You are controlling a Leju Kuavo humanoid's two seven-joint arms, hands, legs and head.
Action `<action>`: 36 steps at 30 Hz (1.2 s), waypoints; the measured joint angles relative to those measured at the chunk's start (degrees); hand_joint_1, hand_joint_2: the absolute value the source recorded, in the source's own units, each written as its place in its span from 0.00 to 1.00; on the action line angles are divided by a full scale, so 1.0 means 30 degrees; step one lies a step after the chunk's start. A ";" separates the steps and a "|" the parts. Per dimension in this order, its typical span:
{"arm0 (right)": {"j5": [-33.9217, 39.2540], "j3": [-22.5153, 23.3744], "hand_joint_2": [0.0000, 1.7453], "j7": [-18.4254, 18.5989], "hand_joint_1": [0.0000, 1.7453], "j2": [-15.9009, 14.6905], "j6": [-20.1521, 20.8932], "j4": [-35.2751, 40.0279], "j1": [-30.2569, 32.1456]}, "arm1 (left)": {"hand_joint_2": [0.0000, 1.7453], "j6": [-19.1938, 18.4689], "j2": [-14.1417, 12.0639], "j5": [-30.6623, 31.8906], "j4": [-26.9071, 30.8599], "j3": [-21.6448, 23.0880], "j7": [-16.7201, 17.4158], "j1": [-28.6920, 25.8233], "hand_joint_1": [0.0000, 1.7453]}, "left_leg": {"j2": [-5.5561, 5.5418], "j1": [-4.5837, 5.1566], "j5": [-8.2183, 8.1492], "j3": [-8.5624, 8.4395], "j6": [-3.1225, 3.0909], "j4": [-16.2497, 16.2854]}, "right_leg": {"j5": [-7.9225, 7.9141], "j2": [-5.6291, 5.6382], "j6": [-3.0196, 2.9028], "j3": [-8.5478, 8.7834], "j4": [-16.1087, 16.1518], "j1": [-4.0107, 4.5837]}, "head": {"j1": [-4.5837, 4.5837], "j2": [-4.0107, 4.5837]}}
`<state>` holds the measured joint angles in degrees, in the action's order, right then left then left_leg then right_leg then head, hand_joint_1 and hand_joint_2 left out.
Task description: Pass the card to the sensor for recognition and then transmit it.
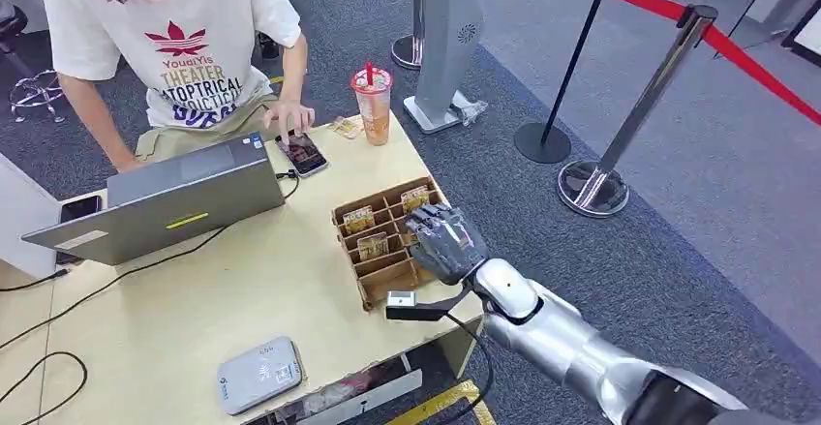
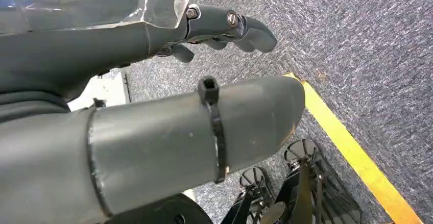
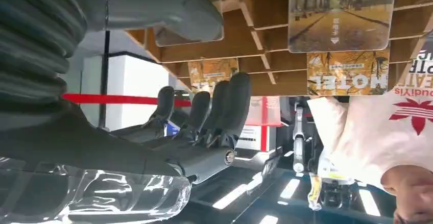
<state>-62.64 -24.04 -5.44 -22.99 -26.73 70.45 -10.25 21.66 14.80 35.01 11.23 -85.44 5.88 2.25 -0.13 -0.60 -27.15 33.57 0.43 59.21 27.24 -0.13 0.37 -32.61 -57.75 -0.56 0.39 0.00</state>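
Note:
A brown cardboard rack [image 1: 385, 272] stands at the table's right edge with hotel cards upright in its slots: one [image 1: 359, 219] at the back left, one [image 1: 373, 246] in the middle, one [image 1: 416, 196] at the back right. My right hand [image 1: 443, 239] hovers over the rack's right side, fingers apart, holding nothing. In the right wrist view its fingers [image 3: 204, 117] stretch out near the rack [image 3: 265, 40], with autumn-print cards [image 3: 339, 15] close by. The grey-white sensor pad [image 1: 258, 375] lies near the table's front edge. My left hand [image 2: 230, 27] hangs over carpet, empty, fingers slightly curled.
A person [image 1: 184, 47] leans over the table's far side, touching a phone [image 1: 303, 153] beside an open laptop [image 1: 184, 197]. A drink cup [image 1: 373, 106] stands at the far edge. Cables trail across the left of the table. Stanchions [image 1: 592, 188] with red tape stand to the right.

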 joint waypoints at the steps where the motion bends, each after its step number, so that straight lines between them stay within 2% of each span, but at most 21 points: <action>1: -0.0107 0.0150 1.00 0.0064 0.59 0.0000 0.0036 0.0193 0.0183 | 0.00 0.0000 0.0029 0.0000 0.0007 -0.0014 -0.0028 0.0010 0.00 | 0.0000 0.0000 0.0000 -0.0001 0.0000 0.0000 | 0.0000 0.0000 0.0000 0.0000 0.0000 0.0000 | 0.0000 0.0000; 2: -0.0138 0.0268 1.00 0.0139 0.62 0.0000 0.0058 0.0377 0.0370 | 0.00 -0.0007 0.0051 0.0007 0.0029 -0.0015 -0.0058 0.0018 0.00 | 0.0000 0.0000 0.0000 -0.0001 0.0000 0.0000 | 0.0000 0.0000 0.0000 0.0000 0.0000 0.0000 | 0.0000 0.0000; 5: -0.0452 0.0698 1.00 0.0306 0.62 0.0000 0.0175 0.0908 0.0943 | 0.00 -0.0029 0.0095 0.0051 0.0095 -0.0022 -0.0058 0.0070 0.00 | -0.0001 0.0000 0.0000 0.0000 0.0000 -0.0001 | 0.0000 0.0000 0.0000 0.0000 0.0000 0.0001 | 0.0000 0.0000; 15: -0.1005 0.1522 1.00 0.0481 0.54 0.0000 0.0605 0.2142 0.2206 | 0.00 -0.0073 0.0102 0.0175 0.0160 -0.0022 -0.0131 0.0189 0.00 | 0.0002 0.0001 -0.0005 0.0001 -0.0007 0.0000 | 0.0000 0.0003 0.0000 0.0000 0.0001 0.0000 | 0.0000 0.0000; 19: -0.1078 0.1610 1.00 0.0473 0.53 0.0000 0.0692 0.2331 0.2344 | 0.00 -0.0073 0.0102 0.0189 0.0160 -0.0022 -0.0138 0.0243 0.00 | 0.0004 0.0001 -0.0005 0.0000 -0.0007 0.0000 | 0.0000 0.0004 0.0000 0.0000 0.0001 0.0000 | 0.0000 0.0000; 23: -0.1107 0.1631 1.00 0.0473 0.57 0.0000 0.0707 0.2424 0.2360 | 0.00 -0.0073 0.0102 0.0189 0.0168 -0.0022 -0.0138 0.0302 0.00 | 0.0004 0.0001 -0.0005 0.0000 -0.0007 0.0000 | 0.0000 0.0004 0.0000 0.0001 0.0000 0.0000 | 0.0000 0.0000; 36: -0.1457 0.1617 1.00 0.0342 0.54 0.0131 0.1333 0.2520 0.2214 | 0.00 -0.0051 0.0160 0.0175 0.0204 -0.0022 -0.0167 0.0424 0.00 | 0.0003 0.0000 -0.0005 0.0005 -0.0007 -0.0001 | 0.0000 0.0002 0.0000 0.0001 0.0000 0.0000 | 0.0000 0.0000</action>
<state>-67.01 -19.19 -4.42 -22.60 -22.73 78.01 -3.61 21.51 15.28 35.54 11.85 -85.50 5.38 3.52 -0.13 -0.60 -27.16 33.59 0.41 59.21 27.24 -0.12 0.37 -32.60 -57.75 -0.56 0.39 0.00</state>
